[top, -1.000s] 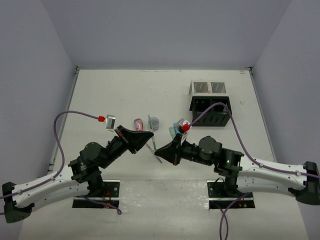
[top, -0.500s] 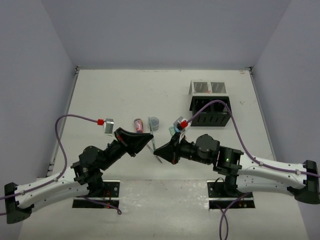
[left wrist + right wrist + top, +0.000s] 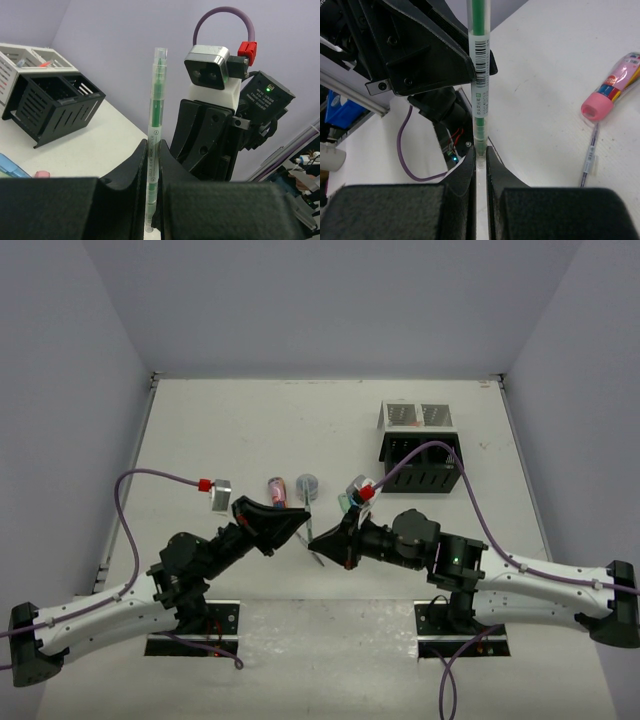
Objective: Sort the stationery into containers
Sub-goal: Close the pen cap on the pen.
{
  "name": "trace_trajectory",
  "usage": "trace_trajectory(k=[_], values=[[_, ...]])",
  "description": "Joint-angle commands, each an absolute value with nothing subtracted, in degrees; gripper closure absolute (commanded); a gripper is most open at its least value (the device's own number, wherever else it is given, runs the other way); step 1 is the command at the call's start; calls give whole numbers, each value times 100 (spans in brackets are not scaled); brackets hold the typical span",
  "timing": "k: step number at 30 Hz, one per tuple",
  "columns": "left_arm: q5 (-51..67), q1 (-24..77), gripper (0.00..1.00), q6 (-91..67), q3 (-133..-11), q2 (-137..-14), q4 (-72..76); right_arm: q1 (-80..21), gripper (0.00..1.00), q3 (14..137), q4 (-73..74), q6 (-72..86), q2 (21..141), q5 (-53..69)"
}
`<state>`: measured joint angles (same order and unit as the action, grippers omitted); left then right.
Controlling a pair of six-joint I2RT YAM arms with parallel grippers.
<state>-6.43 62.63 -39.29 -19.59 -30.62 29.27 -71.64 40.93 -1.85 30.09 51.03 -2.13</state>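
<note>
A thin green highlighter (image 3: pixel 156 115) spans the gap between my two grippers well above the table. My left gripper (image 3: pixel 153 150) is shut on its lower barrel. The right gripper (image 3: pixel 480 155) faces it, shut on the other end of the highlighter (image 3: pixel 480 75). From above, the left gripper (image 3: pixel 296 521) and right gripper (image 3: pixel 316 539) meet tip to tip at the table's near centre. The black container (image 3: pixel 420 466) and the white container (image 3: pixel 412 417) stand together at the back right. The black container (image 3: pixel 55 107) also shows in the left wrist view.
A pink marker (image 3: pixel 277 489), a round grey-blue pot (image 3: pixel 307 483) and thin pens lie just beyond the grippers. The pink marker (image 3: pixel 612 87) and a thin pen (image 3: pixel 590 160) lie on the table to the right gripper's right. Purple cables arc over both wrists.
The left wrist shifted slightly while the grippers stayed tip to tip; the right one barely moved. The highlighter stays held between them.
</note>
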Motion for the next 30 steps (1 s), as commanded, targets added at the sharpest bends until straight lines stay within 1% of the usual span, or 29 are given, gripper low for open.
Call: trace_trajectory(k=[1,7,11,13,14,17,19,23,25,28,30], values=[[-166,6284,100,-3762,-1898,-3077,3139,-7154,100,4238,-773,2471,4888,-666],[-278,6284,99,-3723,-1854,-2909,3094,-7151,100,4090,-1031,2365,4664,-659],[-333,6284,83,-3725,-1947,-2922,3024,-7154,100,4141,-977,2375,4740,-474],[-324,6284,81,-3709,-2004,-2972,3023,-7154,100,4158,-984,2390,4773,-454],[-308,6284,77,-3700,-2021,-3005,3015,-7154,100,4174,-984,2391,4790,-414],[-254,6284,68,-3677,-2112,-3144,3036,-7163,100,4216,-983,2392,4837,-365],[-204,6284,64,-3656,-2169,-3211,3067,-7163,100,4231,-984,2382,4872,-348],[-211,6284,66,-3625,-2201,-3215,3073,-7163,100,4270,-960,2359,4912,-283],[-204,6284,69,-3615,-2204,-3195,3063,-7163,100,4274,-949,2349,4941,-266],[-208,6284,86,-3618,-2206,-3193,3032,-7163,100,4263,-958,2352,4945,-278],[-220,6284,92,-3630,-2206,-3199,3015,-7157,100,4269,-965,2353,4933,-290]])
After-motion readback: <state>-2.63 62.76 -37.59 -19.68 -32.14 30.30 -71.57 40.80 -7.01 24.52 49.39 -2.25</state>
